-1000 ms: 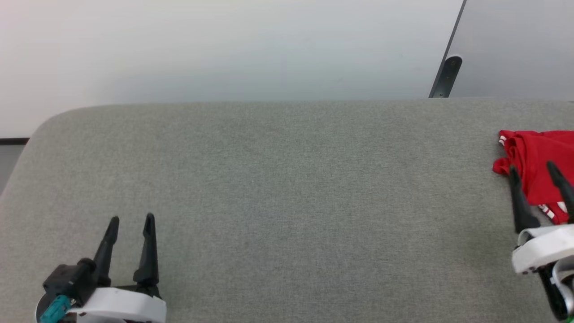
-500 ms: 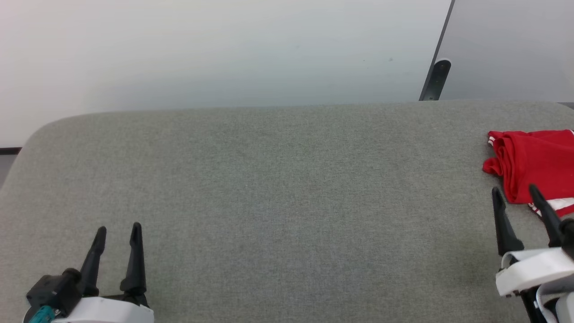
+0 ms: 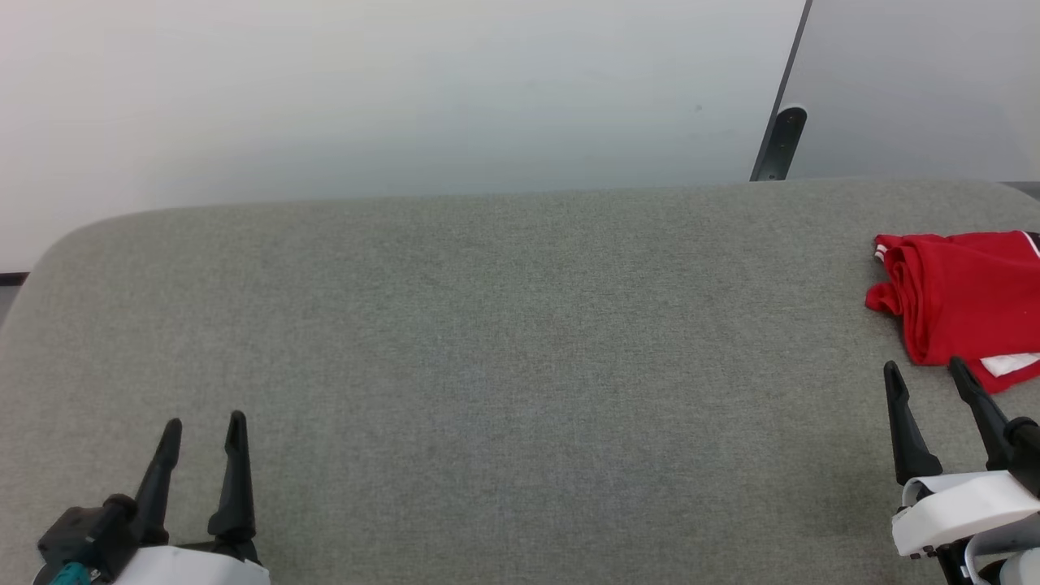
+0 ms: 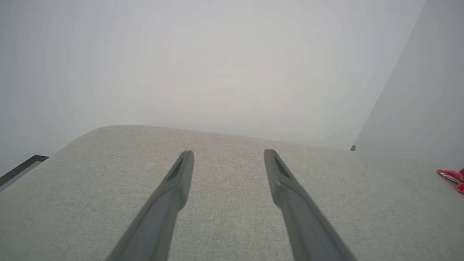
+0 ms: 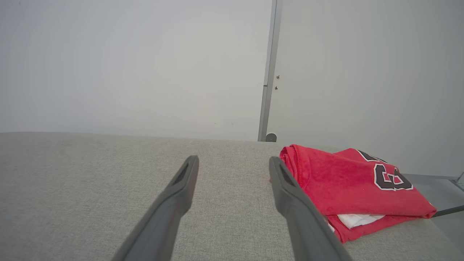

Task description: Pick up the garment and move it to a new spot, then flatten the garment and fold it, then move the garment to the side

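Observation:
The garment (image 3: pixel 967 296) is a red jersey folded into a compact bundle at the far right of the grey cushioned surface, with a strip of white showing at its near edge. In the right wrist view the garment (image 5: pixel 348 185) shows black, white-outlined print. My right gripper (image 3: pixel 926 372) stands open just in front of the bundle, apart from it, fingers empty. At the lower left my left gripper (image 3: pixel 203 425) is open over bare fabric and holds nothing. The left wrist view catches a sliver of the garment (image 4: pixel 451 175) at its right edge.
The grey fabric surface (image 3: pixel 504 349) spreads wide between the two grippers. Its rounded far edge meets a pale wall. A dark vertical strip (image 3: pixel 778 142) rises at the back right where two wall panels meet.
Both grippers have drawn back toward the bottom of the head view. The right gripper has come off the garment, which lies where it was. The camera has shifted slightly.

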